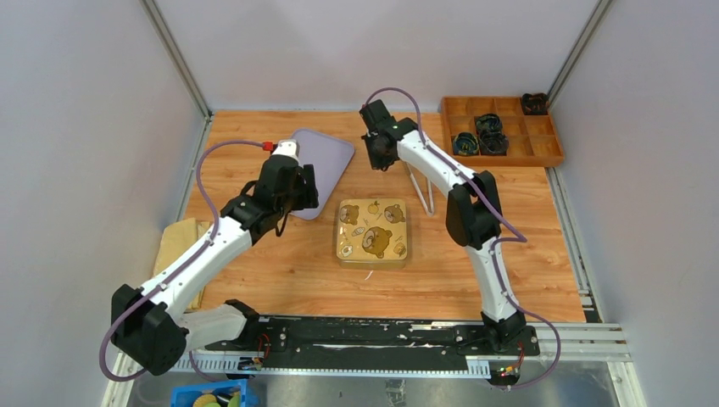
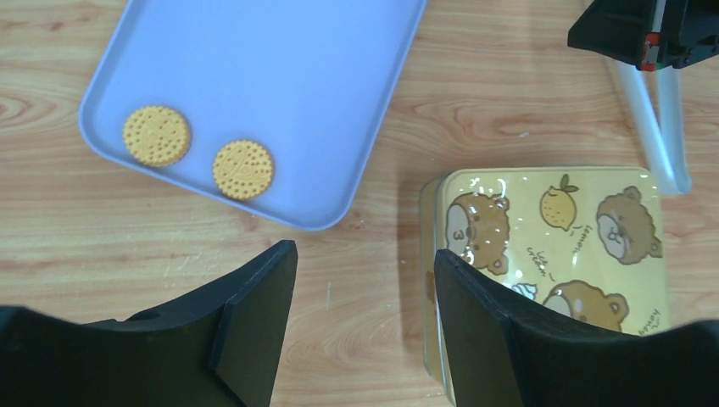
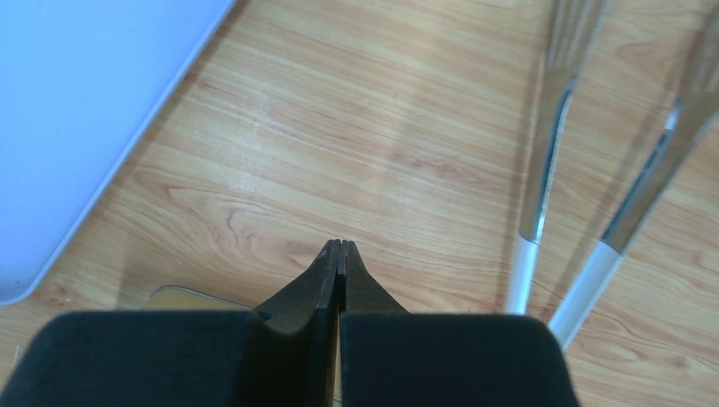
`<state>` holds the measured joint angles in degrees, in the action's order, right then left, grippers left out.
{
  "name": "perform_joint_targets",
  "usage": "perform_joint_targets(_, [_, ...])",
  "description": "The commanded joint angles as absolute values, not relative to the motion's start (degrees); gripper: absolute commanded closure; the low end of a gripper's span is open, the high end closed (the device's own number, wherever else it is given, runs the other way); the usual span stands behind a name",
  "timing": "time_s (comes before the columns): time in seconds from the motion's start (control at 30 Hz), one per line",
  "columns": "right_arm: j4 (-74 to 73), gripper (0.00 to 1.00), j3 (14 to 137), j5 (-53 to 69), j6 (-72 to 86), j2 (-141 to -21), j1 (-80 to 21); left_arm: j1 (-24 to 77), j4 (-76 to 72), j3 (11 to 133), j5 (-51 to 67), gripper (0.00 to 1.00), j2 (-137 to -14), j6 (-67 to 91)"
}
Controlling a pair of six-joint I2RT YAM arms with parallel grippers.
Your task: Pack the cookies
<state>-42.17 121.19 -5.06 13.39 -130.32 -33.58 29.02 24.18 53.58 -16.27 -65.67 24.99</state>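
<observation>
Black and spread wide, the left pincer (image 2: pixel 365 263) hangs empty over bare wood. The lilac tray (image 2: pixel 280 76) lies toward the upper left of its wrist view and the yellow bear tin (image 2: pixel 551 246) at the lower right. The right pincer (image 3: pixel 339 248) is pressed shut on nothing, and the metal tongs (image 3: pixel 543 170) lie just to its right in its own frame.

We judge that packing has not yet begun. The tin shows only its printed lid, so whatever it holds is hidden from us. The two cookies (image 2: pixel 156 135) sit side by side near the tray's lower left corner, well apart from the tin.

To do this step well, we would free the lid first, gripping it by opposite edges and lifting straight up so the tin does not skid on the surface. After that we would approach each cookie from above with the jaws level. The cookies are thin and flat against the tray, so a tilted or hard squeeze could chip them or push them along.

At the upper right of the top view, a wooden box (image 1: pixel 509 161) with compartments holds dark bundles in three of its cells. We cannot tell what they are.
</observation>
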Motion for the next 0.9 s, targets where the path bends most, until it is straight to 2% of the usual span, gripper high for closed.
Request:
perform_joint_targets(0.0, [-43.68,1.0,118.32,-11.75,11.82,-122.58,-33.37,29.27,19.63,52.08,-10.89,0.34,-65.01,22.85])
perform_joint_targets(0.37, [-40.18,1.0,98.42,-14.47,11.86,-97.87,-33.4,29.27,4.29,47.19,10.08,0.39,-72.71,25.95])
perform_joint_targets(0.6, [-39.07,1.0,88.98,-12.29,12.75,-88.49,-33.39,29.27,5.14,49.7,17.27,0.4,-78.88,26.69])
perform_joint_targets(0.8, [-38.69,1.0,85.48,-10.76,13.11,-86.05,-33.35,29.42,7.21,51.01,19.51,0.61,-80.66,26.55])
perform_joint_targets(0.87, [-38.48,1.0,85.01,-10.48,13.14,-85.76,-33.4,29.57,8.25,51.42,18.57,0.73,-79.63,26.1])
